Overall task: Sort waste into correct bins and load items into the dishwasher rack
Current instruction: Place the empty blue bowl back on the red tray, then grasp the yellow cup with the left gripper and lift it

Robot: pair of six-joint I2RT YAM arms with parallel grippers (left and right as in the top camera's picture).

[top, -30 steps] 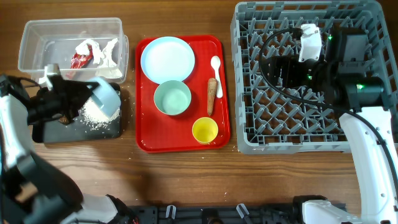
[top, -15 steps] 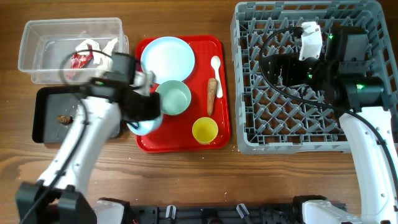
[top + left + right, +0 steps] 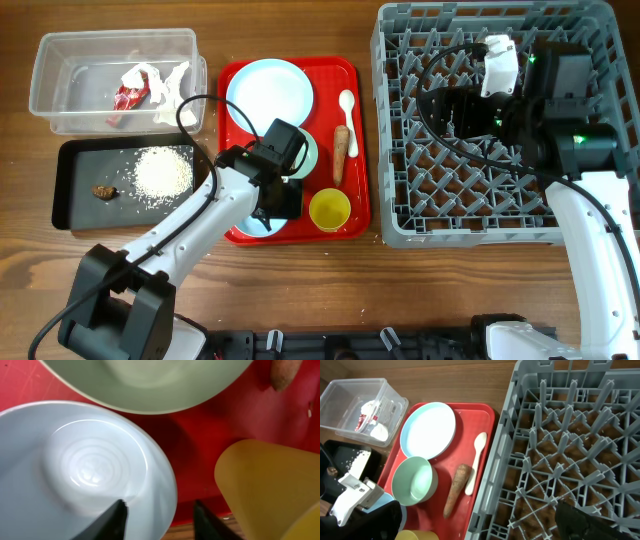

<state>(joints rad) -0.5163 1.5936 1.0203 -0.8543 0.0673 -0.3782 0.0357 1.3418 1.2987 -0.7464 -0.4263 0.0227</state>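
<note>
Reaching over the front-left corner of the red serving tray [image 3: 232, 150], the left claw [image 3: 160, 510] hangs low above the front bowl [image 3: 90, 465]. Its fingers [image 3: 112, 520] are spread, one over the bowl's inside and one outside, with the rim between them and not pinched. That bowl sits upright on the tray, just beside the yellow cup [image 3: 265, 485] and near the second bowl [image 3: 414, 480], which stands further back under the left arm. The pale blue plate [image 3: 268, 92] lies at the tray's back-left. The white spoon [image 3: 347, 105] and the carrot stick [image 3: 341, 150] lie along the tray's right side, the stick's thin end near the cup.

On the wooden surface [image 3: 300, 290] left of the tray stands the clear tub [image 3: 60, 60]. It holds the red wrapper [image 3: 130, 96] and the crumpled white paper [image 3: 168, 80]. In front of it the black tray [image 3: 70, 215] carries the heap of rice [image 3: 163, 170] and the brown scrap [image 3: 103, 189], lying apart.

The right claw [image 3: 445, 110] hovers over the middle of the grey dishwasher rack [image 3: 400, 215]. It is spread wide.
</note>
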